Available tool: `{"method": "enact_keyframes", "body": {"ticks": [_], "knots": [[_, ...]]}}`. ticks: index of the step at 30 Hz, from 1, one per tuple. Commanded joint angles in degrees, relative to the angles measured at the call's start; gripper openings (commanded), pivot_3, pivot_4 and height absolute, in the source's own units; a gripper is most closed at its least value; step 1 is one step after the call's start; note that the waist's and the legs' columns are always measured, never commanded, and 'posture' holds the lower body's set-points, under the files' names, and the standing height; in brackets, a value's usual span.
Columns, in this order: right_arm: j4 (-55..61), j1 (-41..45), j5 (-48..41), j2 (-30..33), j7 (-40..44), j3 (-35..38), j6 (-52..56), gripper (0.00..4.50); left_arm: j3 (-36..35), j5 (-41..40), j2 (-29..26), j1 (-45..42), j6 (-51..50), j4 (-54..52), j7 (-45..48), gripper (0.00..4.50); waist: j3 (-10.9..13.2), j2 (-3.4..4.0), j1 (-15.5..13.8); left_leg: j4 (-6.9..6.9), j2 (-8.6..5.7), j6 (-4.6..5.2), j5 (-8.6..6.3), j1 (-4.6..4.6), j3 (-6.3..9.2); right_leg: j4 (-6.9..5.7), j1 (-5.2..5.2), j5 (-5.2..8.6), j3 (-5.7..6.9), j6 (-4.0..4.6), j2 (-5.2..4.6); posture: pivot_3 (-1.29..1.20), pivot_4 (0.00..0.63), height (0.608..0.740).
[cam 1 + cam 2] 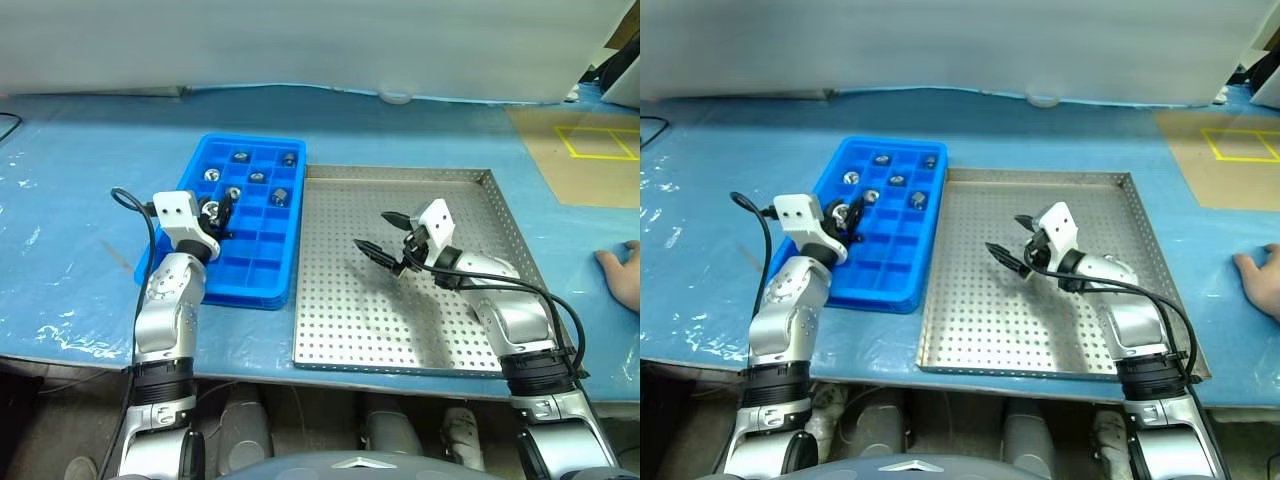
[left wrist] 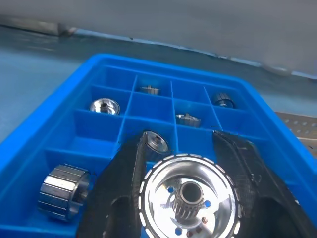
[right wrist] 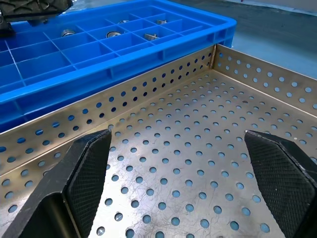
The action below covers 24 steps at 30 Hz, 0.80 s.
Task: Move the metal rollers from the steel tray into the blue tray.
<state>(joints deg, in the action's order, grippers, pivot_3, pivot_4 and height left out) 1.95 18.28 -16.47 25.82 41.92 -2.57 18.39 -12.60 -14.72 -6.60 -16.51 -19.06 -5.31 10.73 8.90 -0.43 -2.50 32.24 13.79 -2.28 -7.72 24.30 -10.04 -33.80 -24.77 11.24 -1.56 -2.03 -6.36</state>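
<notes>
Blue tray (image 1: pixel 262 262) centre-left of frame, seven metal rollers (image 1: pixel 257 177) in its compartments, left gripper (image 1: pixel 218 214) above it clenched on an eighth roller (image 2: pixel 187 197), steel tray (image 1: pixel 330 320) at centre bare, right gripper (image 1: pixel 385 238) spread wide over it, hand (image 1: pixel 622 275) at right edge

**Blue plastic, silver steel, black fingers**

The blue tray (image 1: pixel 252 268) is a bright, even blue, crossed by a grid of square compartments in the same blue. The metal rollers (image 2: pixel 64 191) are shiny silver-grey with fine lengthwise ribbing; the one between the left gripper's (image 2: pixel 187 191) fingers shows a mirror-bright face with small blue and copper dots around a grey toothed hub. The steel tray (image 3: pixel 198 163) is pale silver-grey, dotted all over with regular rows of round holes, walls included. The right gripper (image 1: pixel 382 236) has black fingers (image 3: pixel 86 173) with a fine cross-hatched pad texture. The table cover (image 1: pixel 70 200) is a lighter, glossy blue. A tan board (image 1: pixel 575 160) bears a yellow square outline.
</notes>
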Motion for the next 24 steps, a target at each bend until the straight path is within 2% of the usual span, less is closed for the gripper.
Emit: {"method": "enact_keyframes", "body": {"ticks": [1, 12, 17, 24], "knots": [[0.52, 0.27, -0.05, -0.17, 0.49, 0.34, -1.43, 4.5, 0.01, 0.23, -1.13, 1.12, -2.47, -3.68, -1.86, 1.73, 0.0, 0.0, 0.03, -0.02, 0.0, -0.01, 0.01, -0.02, 0.0, 0.0, 0.0, 0.0, 0.0, 0.0, 0.01, -0.1, 0.15, 0.74], [-0.8, 0.96, 0.58, -0.77, 1.69, -0.45, -1.71, 4.5, 0.63, 0.27, -1.16, 8.31, -7.24, -11.33, -5.96, 1.73, 0.0, -0.02, 0.01, -0.09, 0.04, -0.05, 0.03, 0.09, 0.0, 0.03, -0.16, 0.0, -0.01, 0.0, 0.06, -0.07, 0.15, 0.74], [-1.12, 1.04, 0.71, -1.18, 2.12, -0.7, -1.8, 4.5, 1.35, 0.24, -1.0, 9.08, -9.49, -11.28, -6.7, 1.73, 0.0, -0.02, 0.17, -0.15, 0.05, -0.06, 0.03, 0.07, 0.0, 0.04, -0.19, 0.01, -0.02, -0.01, 0.09, -0.06, 0.15, 0.74], [-1.35, 1.4, 1.56, -0.93, 1.73, -0.16, -2.12, 4.5, -0.29, -2.41, -0.02, 6.86, -11.15, -9.63, -7.34, 4.02, 0.0, -0.01, 0.09, -0.14, 0.05, -0.09, 0.0, 0.06, 0.0, 0.05, -0.2, 0.01, -0.03, -0.01, 0.1, -0.07, 0.15, 0.74]]}}
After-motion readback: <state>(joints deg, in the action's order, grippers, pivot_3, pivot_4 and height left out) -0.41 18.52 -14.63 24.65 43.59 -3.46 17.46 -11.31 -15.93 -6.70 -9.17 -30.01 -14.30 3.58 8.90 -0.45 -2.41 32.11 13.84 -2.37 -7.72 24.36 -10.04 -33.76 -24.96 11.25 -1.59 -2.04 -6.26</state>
